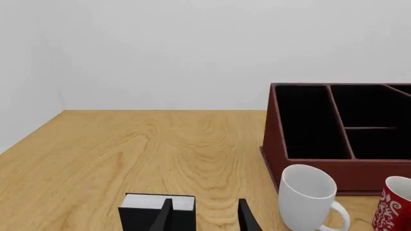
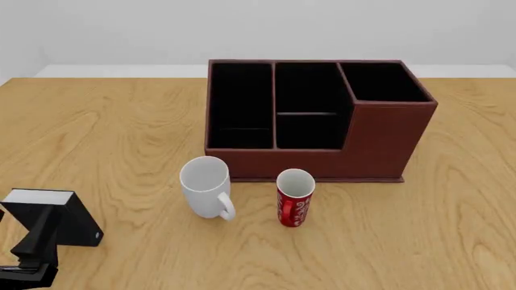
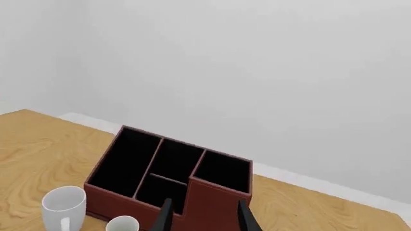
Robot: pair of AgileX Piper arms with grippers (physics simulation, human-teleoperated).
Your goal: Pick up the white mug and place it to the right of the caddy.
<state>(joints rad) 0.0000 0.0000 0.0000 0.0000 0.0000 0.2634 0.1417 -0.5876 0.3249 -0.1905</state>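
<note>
No legible text, brand, number or sign appears in any view. The slim red ceramic mug [image 2: 295, 197] bears white curling patterning that may include lettering, too small and blurred to read. The glossy white ceramic mug [image 2: 206, 186], the dark reddish-brown rectangular caddy [image 2: 387, 142] and the small black box with a grey top [image 2: 50, 216] carry no markings.

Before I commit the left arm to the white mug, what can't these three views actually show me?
- Right gripper: outside the front view; in its wrist view the fingers are cut by the edge.
- Small black box with a grey top: near side hidden by the left gripper.
- Slim red patterned mug: cut by the left wrist view's edge.
- Glossy white ceramic mug: its base hidden by its own body.
</note>
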